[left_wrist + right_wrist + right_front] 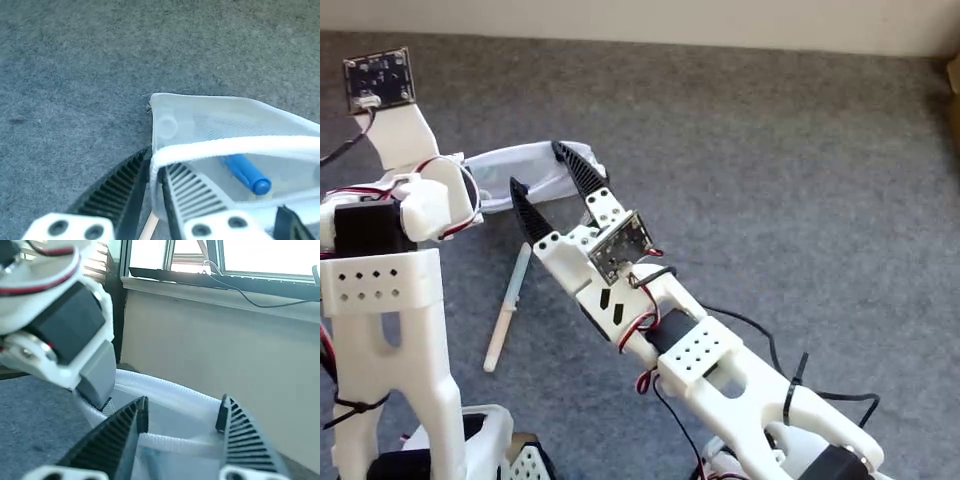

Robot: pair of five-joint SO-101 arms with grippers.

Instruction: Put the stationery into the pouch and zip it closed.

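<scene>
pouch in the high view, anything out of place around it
Yes. A pale pen lies on the grey surface beside the pouch, outside it, between the two arms, while a blue pen is already inside. The pouch mouth is open, its edge pinched in the left gripper.

The right arm's pincer [534, 164], its black fingers spread wide, sits at the white pouch [500, 172]. A pale pen [508, 305] lies nearby on the grey counter [770, 150].
</scene>
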